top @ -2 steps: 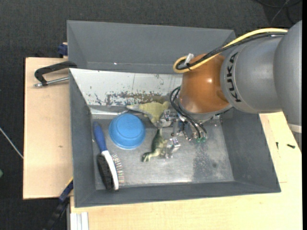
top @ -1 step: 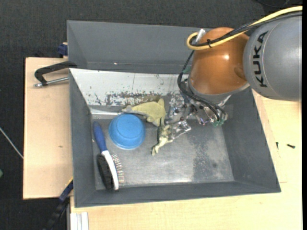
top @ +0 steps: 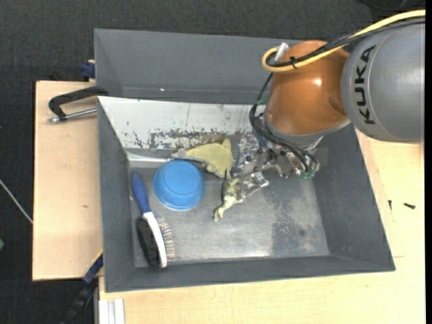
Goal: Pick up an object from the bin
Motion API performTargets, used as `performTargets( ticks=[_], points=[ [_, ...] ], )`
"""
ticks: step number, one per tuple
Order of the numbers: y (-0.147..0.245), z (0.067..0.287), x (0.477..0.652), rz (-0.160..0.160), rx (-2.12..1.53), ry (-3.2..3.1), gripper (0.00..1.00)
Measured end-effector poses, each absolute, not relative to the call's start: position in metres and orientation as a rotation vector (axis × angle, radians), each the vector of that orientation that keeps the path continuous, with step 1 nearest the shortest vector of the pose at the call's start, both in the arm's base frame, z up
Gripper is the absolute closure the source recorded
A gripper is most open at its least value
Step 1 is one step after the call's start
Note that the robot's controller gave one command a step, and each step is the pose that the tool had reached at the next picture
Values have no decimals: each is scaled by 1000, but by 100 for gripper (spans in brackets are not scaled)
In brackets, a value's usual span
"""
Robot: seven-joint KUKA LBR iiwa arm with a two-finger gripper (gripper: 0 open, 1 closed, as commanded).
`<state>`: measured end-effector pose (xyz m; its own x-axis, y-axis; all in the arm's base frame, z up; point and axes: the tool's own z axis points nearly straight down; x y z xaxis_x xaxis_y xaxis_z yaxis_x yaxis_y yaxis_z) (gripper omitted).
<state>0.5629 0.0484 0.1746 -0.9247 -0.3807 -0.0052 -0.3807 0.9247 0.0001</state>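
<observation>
Gripper low at centre of bin, beside pale green figure.
Jaws: open or closed, cannot tell. Advice: centre over figure, clear of yellow cloth and blue cup.

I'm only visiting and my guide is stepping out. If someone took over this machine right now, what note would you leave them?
Gripper: low in the bin, near its middle, just above a small pale green figure; no grasp can be confirmed.
Nearby: a yellowish crumpled piece beside it, then a blue cup; a blue-handled brush lies by the far side wall.
Done: arm is down among the things.
Left: secure one thing and lift it out.
</observation>
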Motion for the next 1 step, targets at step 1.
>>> performTargets(
  ticks=[1],
  points=[
    [39,227,560,0,-495,3091,100]
  ],
)
